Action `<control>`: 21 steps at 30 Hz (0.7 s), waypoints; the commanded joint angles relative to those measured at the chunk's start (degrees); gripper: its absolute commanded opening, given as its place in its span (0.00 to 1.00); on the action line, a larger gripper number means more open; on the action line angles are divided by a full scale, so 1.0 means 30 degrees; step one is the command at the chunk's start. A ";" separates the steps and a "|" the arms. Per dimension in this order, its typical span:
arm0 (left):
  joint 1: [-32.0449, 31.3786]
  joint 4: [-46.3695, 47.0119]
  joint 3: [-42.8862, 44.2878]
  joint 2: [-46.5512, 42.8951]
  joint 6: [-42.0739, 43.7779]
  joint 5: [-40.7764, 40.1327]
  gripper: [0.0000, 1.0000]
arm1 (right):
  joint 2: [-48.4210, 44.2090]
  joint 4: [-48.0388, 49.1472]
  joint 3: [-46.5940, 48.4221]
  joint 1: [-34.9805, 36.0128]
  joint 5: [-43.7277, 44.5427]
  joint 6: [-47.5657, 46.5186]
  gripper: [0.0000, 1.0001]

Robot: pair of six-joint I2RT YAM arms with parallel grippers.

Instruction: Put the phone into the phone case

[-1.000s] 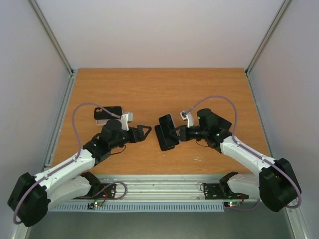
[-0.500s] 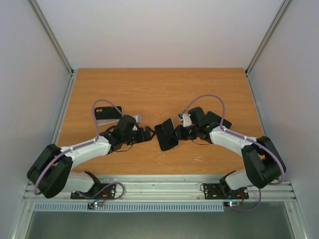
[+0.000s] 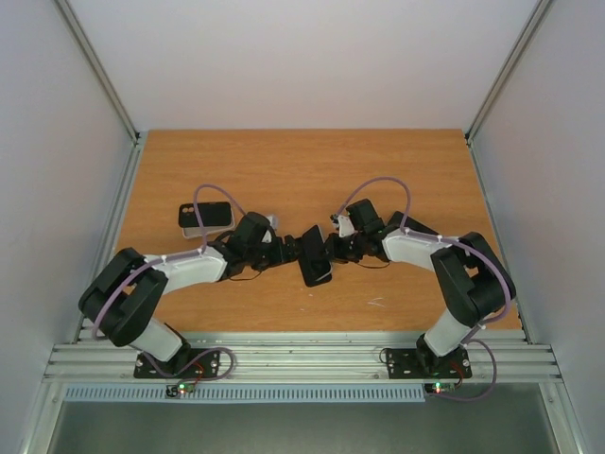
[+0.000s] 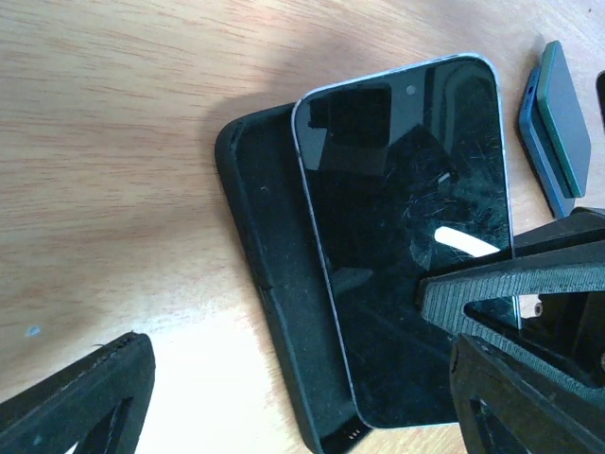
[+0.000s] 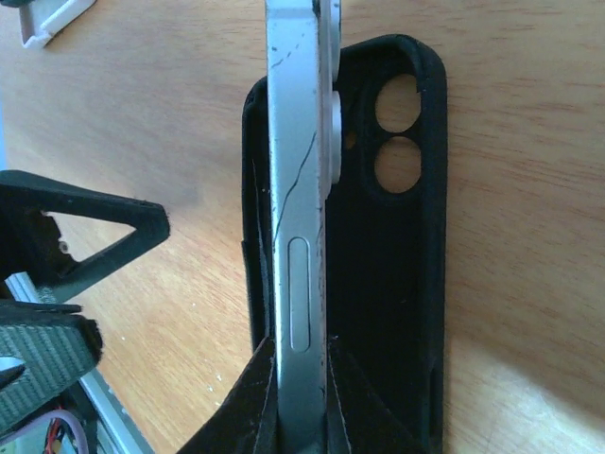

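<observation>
Both arms have folded in toward the middle of the table over the last second. The left gripper, which was well apart from the work, now sits right at it.

- Right gripper: pinched tight on the phone, gripping its near end by the two flat faces.
- Phone: tilted up on one long edge inside the phone case, not lying flat. Its camera bump faces the case's lens cut-outs. From the left wrist, the glass overlaps the far side of the case and a strip of case interior shows bare beside it.
- Case: flat on the wood, open side up.
- Left gripper: jaws spread wide, holding nothing. One finger hangs across the phone's lower glass, the other over bare wood beside the case. Contact cannot be told.
- Dark slab on a white piece sits off to the left, well apart.

Reading: insertion looks half done, with one edge in and the other raised. The left arm's arrival suggests it means to steady the case or press the glass down. The unheld case may skid.
</observation>
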 commanded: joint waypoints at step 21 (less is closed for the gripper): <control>-0.0109 0.3974 0.1089 0.4379 -0.1108 0.1554 0.83 | 0.2193 0.1290 0.0076 0.0824 -0.3133 0.0897 0.01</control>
